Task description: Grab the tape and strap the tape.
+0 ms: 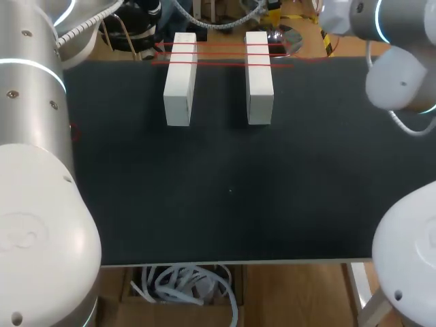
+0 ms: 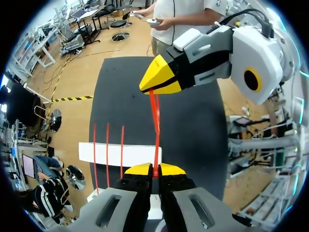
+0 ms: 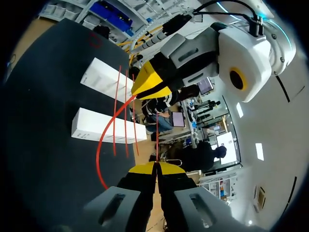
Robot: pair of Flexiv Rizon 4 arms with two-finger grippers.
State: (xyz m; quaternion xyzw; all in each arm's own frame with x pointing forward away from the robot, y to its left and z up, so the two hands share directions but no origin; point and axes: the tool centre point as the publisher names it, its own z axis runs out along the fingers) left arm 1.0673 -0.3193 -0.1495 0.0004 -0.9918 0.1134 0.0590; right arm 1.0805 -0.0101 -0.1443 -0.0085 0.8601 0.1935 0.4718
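Counting the red lines across the two white blocks [image 1: 180, 82] at the far edge of the desk [image 1: 225, 204], three strands [image 1: 218, 56] of tape already lie from one block to the other, side by side. The strapping therefore looks well under way but not finished. A fourth length of tape [image 2: 156, 121] is in the air, not yet down on the blocks. What is left, as I judge it, is to bring this length over both blocks and set it beside the others. Whether more turns are wanted I cannot tell.

The left gripper [image 2: 154, 170] has its yellow tips pinched together on one end of that length. From there the tape hangs in a slack curve to the right gripper [image 3: 155, 168], whose tips are likewise closed tight on the thin red line. The two grippers face each other tip to tip, apart, above the desk near the blocks. The left one hangs over a block, just beside the laid strands. A slack red loop [image 3: 98, 154] sags from the left gripper towards the desk. In the head view the arms come in at each side and the left gripper's yellow tips show at the top edge.
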